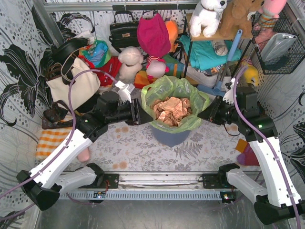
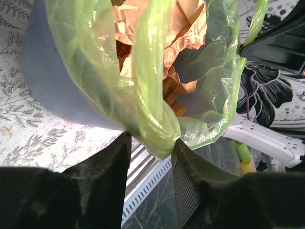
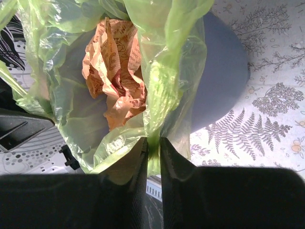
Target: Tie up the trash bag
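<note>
Bag of crumpled paper in bin on worktop: right fingers clamped on its rim, left fingers apart around a gathered fold of rim.

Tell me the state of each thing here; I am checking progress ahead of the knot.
Thin translucent light-green plastic trash bag: untied, mouth open, lining the bin.
Crumpled tan paper: inside the bag, uncovered.
Round blue-grey plastic bin: upright, lined.
Left claw: jaws flank a bunched rim fold; grip unclear.
Right claw: shut on a rim fold.
</note>
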### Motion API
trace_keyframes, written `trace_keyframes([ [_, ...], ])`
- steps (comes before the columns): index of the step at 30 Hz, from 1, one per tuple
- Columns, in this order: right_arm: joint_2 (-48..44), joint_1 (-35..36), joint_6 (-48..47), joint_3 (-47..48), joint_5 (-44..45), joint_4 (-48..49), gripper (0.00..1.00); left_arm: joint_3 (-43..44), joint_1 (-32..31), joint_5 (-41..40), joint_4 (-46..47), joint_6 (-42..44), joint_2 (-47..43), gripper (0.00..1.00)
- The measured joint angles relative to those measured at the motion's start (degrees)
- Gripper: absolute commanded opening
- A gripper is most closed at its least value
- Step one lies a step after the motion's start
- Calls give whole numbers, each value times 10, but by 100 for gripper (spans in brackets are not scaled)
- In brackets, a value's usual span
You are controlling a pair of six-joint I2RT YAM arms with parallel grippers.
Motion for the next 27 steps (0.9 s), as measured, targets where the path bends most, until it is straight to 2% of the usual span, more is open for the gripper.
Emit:
trace_keyframes([
  [4, -4, 0, -1, 0, 0, -11, 1, 0, -7, -2, -2, 0, 1, 24],
  [9, -14, 0, -6, 0, 0, -26, 0, -2, -7, -3, -8, -1, -7, 12],
  [18, -31, 0, -23, -7, 1, -63, 0, -61, -7, 8, -26, 3, -18, 9],
  [27, -31, 0, -32, -8, 2, -87, 0, -44, -7, 43, -63, 35, -17, 9],
])
